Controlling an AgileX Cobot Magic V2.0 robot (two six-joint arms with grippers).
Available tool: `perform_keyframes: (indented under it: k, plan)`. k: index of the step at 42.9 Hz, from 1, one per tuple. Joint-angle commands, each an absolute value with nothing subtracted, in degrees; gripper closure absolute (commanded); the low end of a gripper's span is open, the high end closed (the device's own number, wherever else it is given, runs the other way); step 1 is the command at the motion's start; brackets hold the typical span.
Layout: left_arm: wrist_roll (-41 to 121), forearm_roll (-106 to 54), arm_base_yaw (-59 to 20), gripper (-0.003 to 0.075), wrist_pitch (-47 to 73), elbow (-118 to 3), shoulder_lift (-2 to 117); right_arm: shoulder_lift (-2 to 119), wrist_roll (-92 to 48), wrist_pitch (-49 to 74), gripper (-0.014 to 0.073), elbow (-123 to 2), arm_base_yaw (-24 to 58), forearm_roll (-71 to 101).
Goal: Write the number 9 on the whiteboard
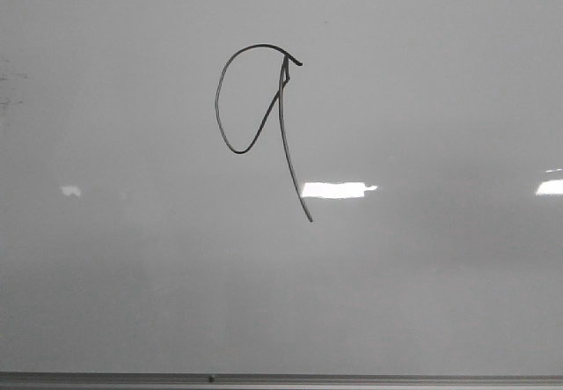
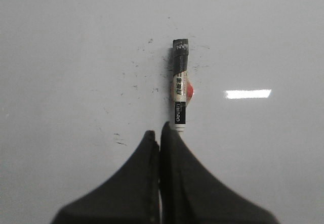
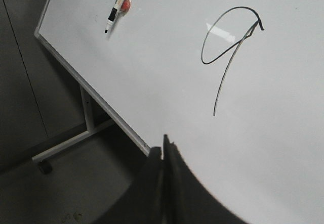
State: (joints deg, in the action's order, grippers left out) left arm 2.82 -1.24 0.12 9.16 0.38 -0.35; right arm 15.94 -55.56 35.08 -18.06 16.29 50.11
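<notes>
The number 9 (image 1: 280,99) is a thin black line figure on the whiteboard (image 1: 422,275), a teardrop loop with a long slanted tail. It also shows in the right wrist view (image 3: 226,68). Neither gripper shows in the front view. My left gripper (image 2: 158,133) is shut and empty, facing the board (image 2: 76,57). A black and white marker (image 2: 180,82) rests on the board just beyond its fingertips. My right gripper (image 3: 165,143) is shut and empty, off the board (image 3: 283,133) near its edge, below the 9's tail.
The marker (image 3: 114,10) sits near the board's corner beside a small red round piece (image 3: 125,4). Faint black smudges surround it. A thin grey frame (image 1: 264,378) runs along the board's bottom. The board's white stand leg (image 3: 88,118) and a caster (image 3: 44,167) stand on dark floor.
</notes>
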Motion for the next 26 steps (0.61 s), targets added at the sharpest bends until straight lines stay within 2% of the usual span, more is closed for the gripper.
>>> perform_keyframes:
  k: [1, 7, 18, 26]
  plan:
    - [2.2, -1.4, 0.2, 0.0739, 4.1, 0.5, -1.4, 16.4, -56.1, 28.1, 0.0662, -19.5, 16.0, 52.3]
    - [2.2, -1.4, 0.2, 0.0739, 4.1, 0.5, -1.4, 16.2, -51.8, 17.3, 0.0662, -19.5, 16.0, 45.6]
    - [2.2, -1.4, 0.2, 0.0739, 4.1, 0.5, -1.4, 12.1, -17.1, 4.1, 0.0662, -16.1, 15.1, 15.1]
    - [2.2, -1.4, 0.2, 0.0739, 4.1, 0.5, -1.4, 9.2, -1.9, 2.3, 0.0662, -11.4, 7.6, 4.0]
